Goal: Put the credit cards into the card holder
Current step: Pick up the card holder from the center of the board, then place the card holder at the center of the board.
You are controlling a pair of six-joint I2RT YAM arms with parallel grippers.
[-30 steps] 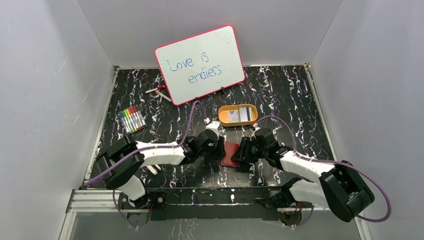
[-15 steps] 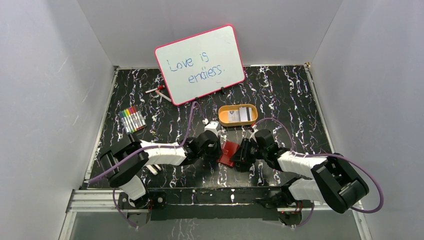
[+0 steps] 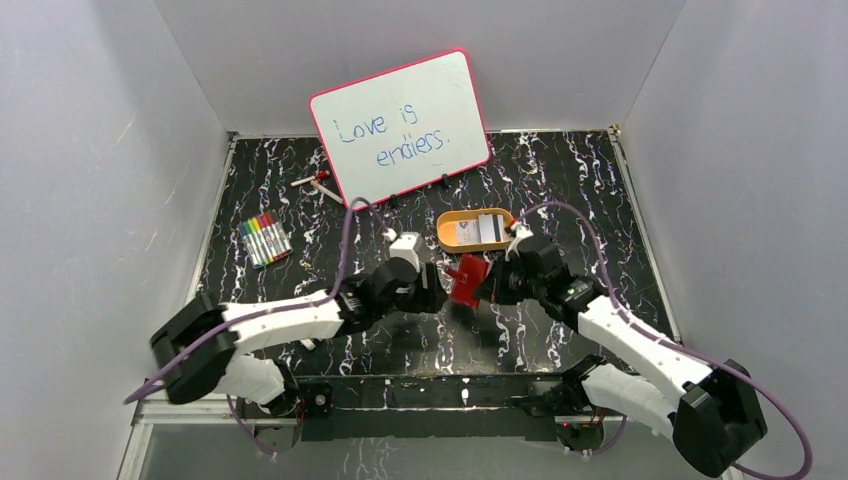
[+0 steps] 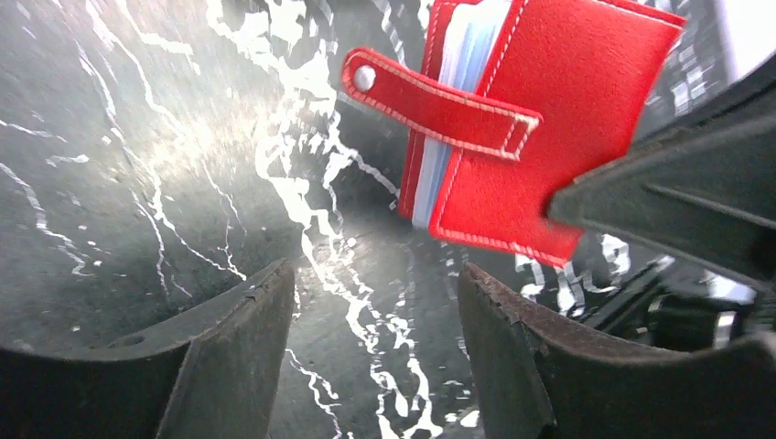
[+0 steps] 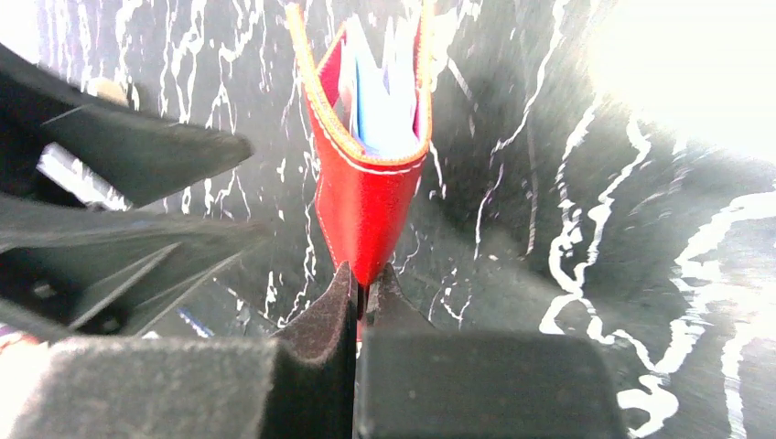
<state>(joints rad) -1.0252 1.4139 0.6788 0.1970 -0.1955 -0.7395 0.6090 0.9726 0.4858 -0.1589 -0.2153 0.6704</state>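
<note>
The card holder (image 3: 467,279) hangs between the two arms, apparently clear of the worktop (image 3: 560,190), and the right end effector (image 5: 363,288) is clamped on it, its two fingers pressed together on nothing more than a narrow bit of the red cover's edge. The left end effector (image 4: 373,274) sits just beside it with its fingers spread apart and nothing between them. The holder is only partly open: the wrist views show the pale blue pockets (image 5: 380,101) bunched between the covers, and the snap tab (image 4: 430,101) sticks out loose across one side. The credit cards (image 3: 478,230) lie in the yellow-orange tray (image 3: 440,232) just behind, none of them in the holder. The main risk, as I judge it, is that thin pinch; a grip so near the edge leaves the holder free to swing or slide out if the left fingers nudge it while reaching for the other cover. The loose tab could also catch on a left finger and twist the holder round (hard to say how stiff the cover is). If the covers sag together, the pockets would offer no mouth for a card, and both arms are taken up here, well short of the tray.
</note>
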